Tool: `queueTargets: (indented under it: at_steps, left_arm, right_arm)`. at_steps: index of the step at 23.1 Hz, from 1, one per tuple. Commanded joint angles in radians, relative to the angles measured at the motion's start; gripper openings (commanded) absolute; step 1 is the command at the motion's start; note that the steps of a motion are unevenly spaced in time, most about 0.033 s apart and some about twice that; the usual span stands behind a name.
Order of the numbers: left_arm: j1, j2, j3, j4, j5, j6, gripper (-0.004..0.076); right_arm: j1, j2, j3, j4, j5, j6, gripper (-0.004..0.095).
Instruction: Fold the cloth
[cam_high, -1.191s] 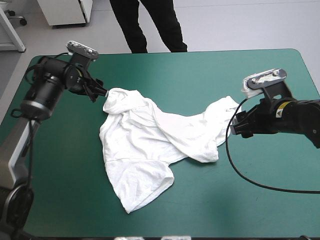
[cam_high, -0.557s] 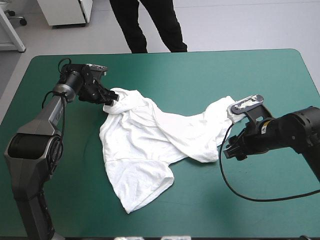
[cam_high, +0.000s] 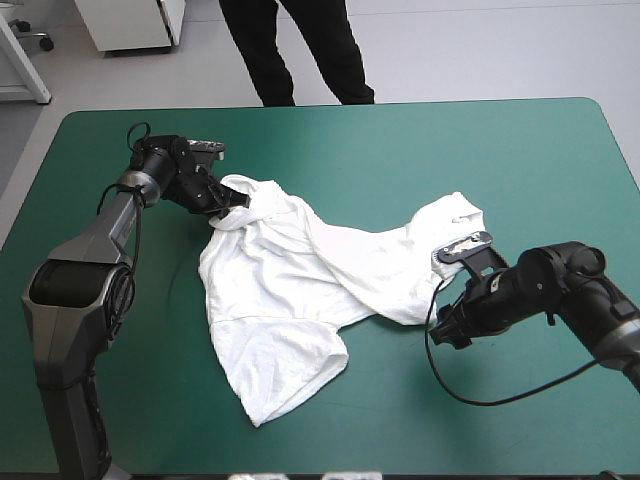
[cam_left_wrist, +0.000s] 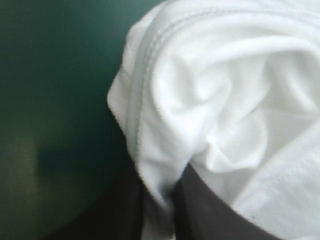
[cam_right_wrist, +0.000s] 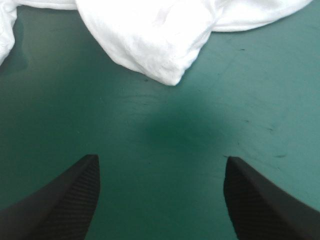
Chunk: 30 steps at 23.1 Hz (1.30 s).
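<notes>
Closer to the T-shirt (cam_high: 290, 290) than earlier, the left gripper (cam_high: 232, 203) is clamping its hem, while the right gripper (cam_high: 447, 328) is hovering spread, cloth just ahead. No fold is showing yet.

The T-shirt (cam_high: 290, 290) is soft, matt white cloth, creased and rumpled across the middle of the worktop (cam_high: 450, 150). A line of double stitching runs along its hem in the left wrist view, where the fabric bunches in thick, smooth folds over the plain black, matt left jaws. The worktop wears a teal-green cover, smooth with a faint sheen and marked by fine scuffs and small dark specks near the cloth's edge, while the right jaws are black with a fine woven, carbon-like texture and a dull satin finish.
</notes>
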Motion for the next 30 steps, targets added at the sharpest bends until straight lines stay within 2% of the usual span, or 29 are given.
queueTargets:
  at_steps: [1,7,11,13,16,18,19,22,23,26,30]
  left_arm:
    - [-0.001,-0.039,-0.025,0.004,-0.014,-0.002,-0.0008]
    - [-0.001,-0.039,-0.025,-0.008,-0.008,-0.012,-0.0009]
    - [-0.001,-0.039,-0.025,-0.006,0.002,-0.012,-0.0009]
    - [-0.001,-0.039,-0.025,-0.008,0.002,-0.012,-0.0009]
    - [-0.001,-0.039,-0.025,-0.006,0.007,-0.01,-0.0009]
    - [-0.001,-0.039,-0.025,-0.006,0.007,-0.01,-0.0009]
    - [-0.001,-0.039,-0.025,-0.006,0.007,-0.008,-0.0009]
    - [-0.001,-0.039,-0.025,-0.008,0.005,-0.001,-0.0009]
    - [-0.001,-0.039,-0.025,-0.008,0.003,-0.001,-0.0009]
    - [-0.001,-0.041,-0.025,-0.015,0.002,-0.001,-0.0009]
    - [-0.001,-0.074,-0.025,-0.02,0.007,-0.001,-0.0009]
  right_arm:
    - [-0.004,0.045,-0.02,0.046,-0.082,-0.028,0.0648]
    - [0.09,0.224,-0.02,0.041,-0.256,0.028,0.0648]
    - [0.097,0.296,-0.02,0.046,-0.265,0.072,0.063]
    - [0.097,0.344,-0.02,0.043,-0.27,0.067,0.0524]
    - [0.097,0.377,-0.02,0.022,-0.278,0.077,0.0489]
    - [0.097,0.393,-0.018,-0.007,-0.267,0.115,0.037]
    - [0.097,0.403,-0.018,-0.024,-0.255,0.11,0.025]
    - [0.097,0.414,-0.018,-0.057,-0.251,0.108,0.0017]
    - [0.095,0.418,-0.02,-0.065,-0.251,0.108,-0.0012]
    - [0.095,0.416,-0.033,-0.089,-0.244,0.108,-0.0017]
    - [0.095,0.391,-0.114,-0.112,-0.158,0.108,-0.0017]
